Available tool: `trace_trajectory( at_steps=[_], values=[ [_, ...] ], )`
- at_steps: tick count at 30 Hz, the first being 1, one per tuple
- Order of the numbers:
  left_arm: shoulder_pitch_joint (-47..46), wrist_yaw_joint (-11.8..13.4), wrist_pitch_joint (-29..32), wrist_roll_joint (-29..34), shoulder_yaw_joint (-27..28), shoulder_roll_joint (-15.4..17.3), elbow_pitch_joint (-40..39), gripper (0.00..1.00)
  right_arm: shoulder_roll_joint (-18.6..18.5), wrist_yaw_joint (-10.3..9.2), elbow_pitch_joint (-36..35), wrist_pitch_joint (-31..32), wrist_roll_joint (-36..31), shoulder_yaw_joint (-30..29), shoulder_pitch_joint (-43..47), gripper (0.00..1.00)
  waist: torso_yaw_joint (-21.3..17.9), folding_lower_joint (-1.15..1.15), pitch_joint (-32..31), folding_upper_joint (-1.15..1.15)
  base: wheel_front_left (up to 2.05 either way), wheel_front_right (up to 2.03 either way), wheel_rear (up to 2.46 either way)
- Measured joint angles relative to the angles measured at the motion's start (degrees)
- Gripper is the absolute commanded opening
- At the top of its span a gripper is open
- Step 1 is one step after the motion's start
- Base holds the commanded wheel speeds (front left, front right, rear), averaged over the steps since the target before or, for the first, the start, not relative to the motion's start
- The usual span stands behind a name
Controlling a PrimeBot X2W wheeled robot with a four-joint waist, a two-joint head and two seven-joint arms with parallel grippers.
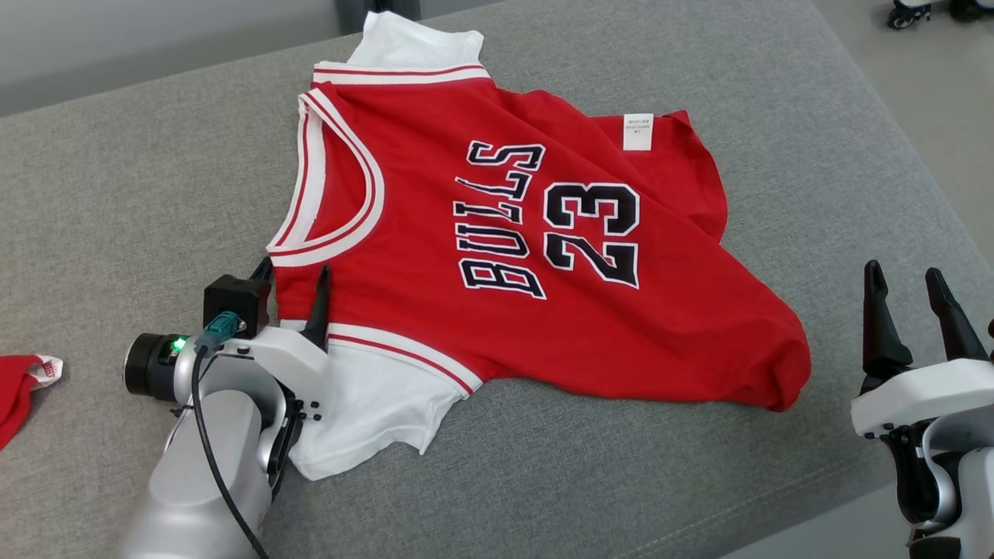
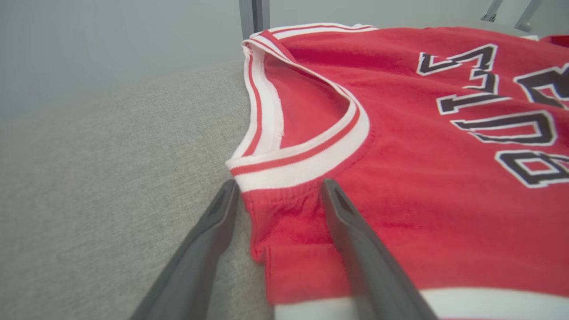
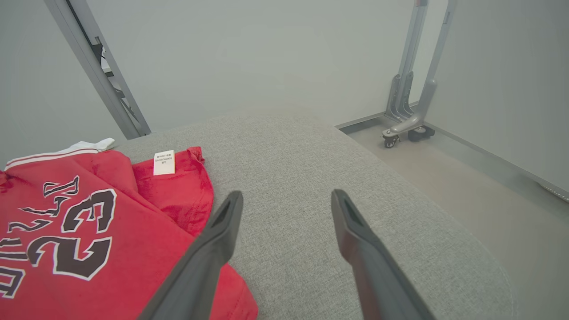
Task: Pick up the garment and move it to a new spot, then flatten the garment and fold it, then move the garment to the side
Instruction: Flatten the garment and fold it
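Note:
A red jersey (image 1: 497,248) with white trim, white sleeves and "BULLS 23" lettering lies spread on the grey padded surface (image 1: 116,202), its hem corner folded over so a white label shows. My left gripper (image 1: 293,279) is open at the near shoulder strap beside the neckline; its fingers straddle the red shoulder fabric (image 2: 284,222) in the left wrist view, one finger outside the edge, one on the cloth. My right gripper (image 1: 907,281) stands open at the lower right, apart from the jersey's hem (image 3: 186,200), with nothing between its fingers (image 3: 284,200).
A second red and white cloth piece (image 1: 23,384) lies at the left edge of the surface. The padded surface drops off to the floor on the right, where wheeled stand legs (image 3: 406,129) sit by the wall.

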Motion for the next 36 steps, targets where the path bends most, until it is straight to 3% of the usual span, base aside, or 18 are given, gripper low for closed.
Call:
trace_trajectory(
  at_steps=[1,2,7,14,20,21,22,23,30,36],
  values=[
    [-0.32,-0.33,-0.02,-0.09,-0.07,0.01,0.46,0.40,0.03,0.00,0.02,-0.25,0.00,0.05,-0.10,1.00,-0.08,0.00,0.00,0.00,0.00,0.00,0.00],
    [-0.64,-0.67,-0.04,-0.10,-0.18,-0.01,0.81,0.00,0.03,0.00,0.05,-0.30,-0.02,0.08,-0.24,1.00,-0.15,0.00,0.01,0.00,0.00,0.00,0.00],
    [-1.94,-1.03,-0.55,-1.69,1.27,0.05,0.93,0.00,0.08,0.00,0.13,-0.76,-0.15,0.03,-0.41,1.00,-0.13,0.00,-0.22,0.00,0.00,0.00,0.00],
    [-2.94,1.71,-0.80,-3.56,5.70,3.22,-1.88,0.00,0.16,0.00,0.11,-1.00,-0.44,-0.16,-0.46,1.00,0.88,0.00,-0.21,0.00,0.00,0.00,0.00],
    [-2.57,2.23,-0.86,-4.02,7.11,4.26,-2.04,0.00,0.24,0.00,0.55,-1.09,-0.51,0.00,-0.69,1.00,2.18,0.00,-0.25,0.00,0.00,0.00,0.00],
    [-2.42,2.23,-0.86,-4.01,7.10,4.15,-2.02,0.37,0.24,0.00,0.66,-1.10,-0.52,0.02,-0.80,1.00,2.41,0.00,-0.30,0.00,0.00,0.00,0.00],
    [-2.31,2.22,-0.86,-4.02,7.09,4.05,-2.00,0.89,0.26,0.00,0.75,-1.11,-0.52,0.10,-0.89,1.00,2.64,0.00,-0.36,0.00,0.00,0.00,0.00],
    [-2.25,2.14,-0.86,-4.08,7.13,3.91,-2.12,1.00,0.27,0.00,0.89,-1.20,-0.53,0.11,-1.01,1.00,2.88,0.00,-0.41,0.00,0.00,0.00,0.00],
    [0.66,0.90,-0.86,-4.14,7.75,2.89,-6.82,1.00,0.27,0.00,1.35,-1.33,-0.48,0.25,-1.43,1.00,4.90,0.00,-1.54,0.00,0.00,0.00,0.00],
    [6.35,-0.99,-0.87,-3.30,7.36,0.18,-17.04,1.00,-0.98,0.00,1.96,-0.89,0.82,0.48,-1.24,1.00,7.96,0.00,-2.87,0.00,0.00,0.00,0.00]
  ],
)
